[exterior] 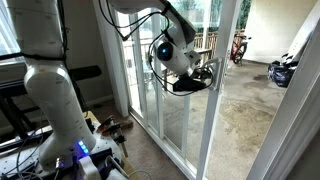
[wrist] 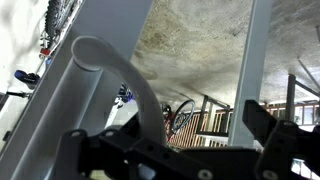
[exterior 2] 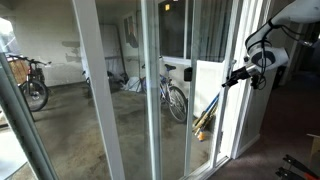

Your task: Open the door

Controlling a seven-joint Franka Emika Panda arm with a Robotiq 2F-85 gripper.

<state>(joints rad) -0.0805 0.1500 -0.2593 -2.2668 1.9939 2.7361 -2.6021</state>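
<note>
The door (exterior: 190, 120) is a tall glass sliding panel in a white frame; it also shows in an exterior view (exterior 2: 215, 110). Its curved white loop handle (wrist: 120, 70) stands on the edge stile (wrist: 70, 110). My gripper (exterior: 200, 78) is level with the handle at the door's edge, as it also shows in an exterior view (exterior 2: 238, 76). In the wrist view my gripper (wrist: 195, 125) is open, and the lower part of the handle lies between the fingers, close to one of them. I cannot tell whether a finger touches it.
A second white frame post (wrist: 250, 60) stands beside the handle. Beyond the glass lie a concrete patio (exterior: 250, 110), bicycles (exterior 2: 175, 95) and a wooden railing (wrist: 215, 125). The robot's base (exterior: 60, 120) stands indoors with cables on its stand.
</note>
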